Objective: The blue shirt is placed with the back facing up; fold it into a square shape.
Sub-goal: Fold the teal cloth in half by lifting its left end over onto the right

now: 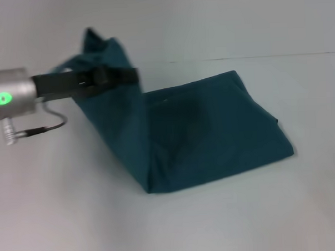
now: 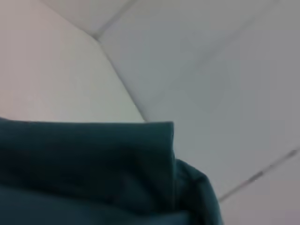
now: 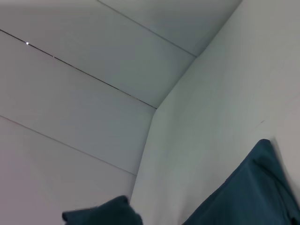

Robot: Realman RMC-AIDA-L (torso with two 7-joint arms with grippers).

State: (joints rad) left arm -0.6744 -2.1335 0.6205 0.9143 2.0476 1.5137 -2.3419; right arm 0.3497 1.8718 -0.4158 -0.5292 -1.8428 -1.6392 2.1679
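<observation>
The blue shirt lies on the white table, its right part flat and its plain side up. Its left part is pulled up off the table into a raised fold that peaks at the back left. My left gripper reaches in from the left at the height of that raised fold and is shut on the cloth. In the left wrist view the shirt fills the lower part, very close, with a folded edge showing. In the right wrist view the shirt shows at the bottom edge. The right gripper is out of view.
A pale wall rises behind the table's far edge. A grey cable hangs below my left wrist. White table surface surrounds the shirt in front and to the right.
</observation>
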